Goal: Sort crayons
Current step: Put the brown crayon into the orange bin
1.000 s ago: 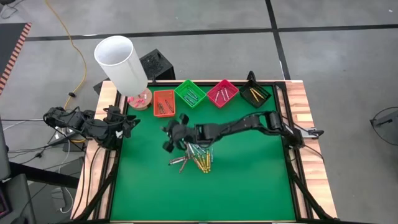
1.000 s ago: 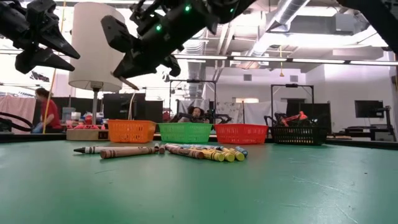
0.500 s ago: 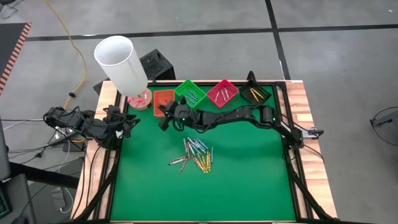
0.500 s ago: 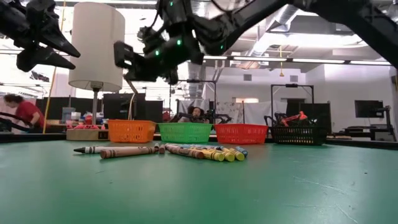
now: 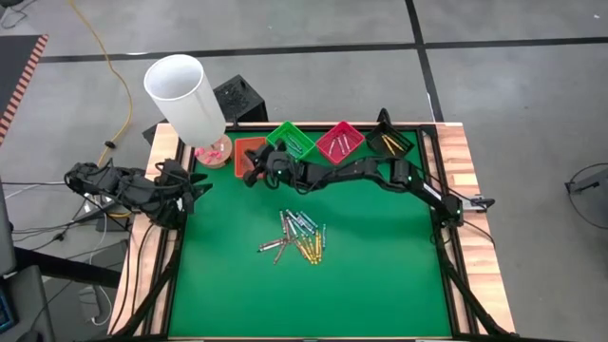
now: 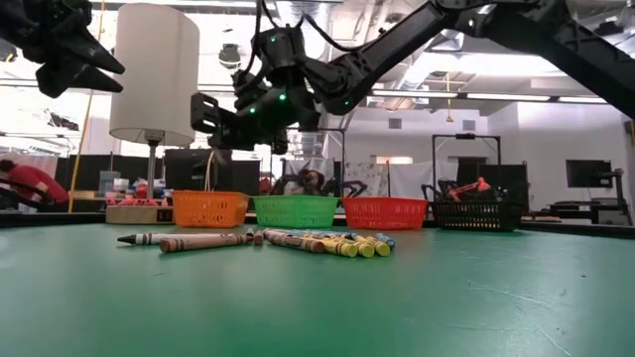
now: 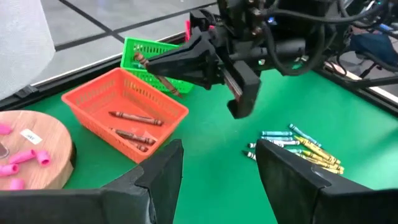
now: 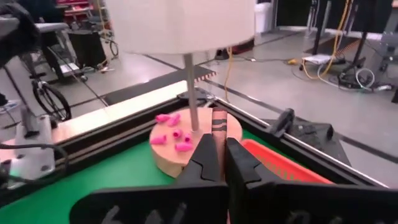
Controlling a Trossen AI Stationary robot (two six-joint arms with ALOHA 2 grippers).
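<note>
Several loose crayons [image 5: 299, 237] lie in a heap at the middle of the green mat [image 5: 370, 275], also seen in the low view [image 6: 317, 242]. Four small trays stand along the far edge: orange [image 5: 239, 154], green [image 5: 291, 141], pink [image 5: 339, 141] and black [image 5: 389, 142]. The orange tray [image 7: 124, 112] holds a few brown crayons. My right gripper [image 5: 249, 169] hovers over it, shut on a brown crayon [image 7: 168, 83]. At the table's left edge my left gripper [image 7: 217, 168] waits open, holding nothing. My right gripper pinches the brown crayon about mid-length [image 7: 163, 78] between its two fingertips. The fingers [image 8: 208, 158] come nearly level from the table's right and lie across the crayon. One crayon end [image 8: 219, 119] sticks out past the tips. The crayon hangs tilted, clear above the orange tray.
A lamp with a white shade [image 5: 185, 90] stands on a round wooden base [image 7: 25, 149] strewn with pink bits, at the far left corner beside the orange tray. A person moves in the room behind [image 6: 30, 183]. Bare mat lies in front of the crayon heap.
My right gripper has travelled from above the crayon heap toward the table's far left, ending over the orange tray, and has tipped closer to level. It has stayed shut on the brown crayon, which went along clear of the mat.
</note>
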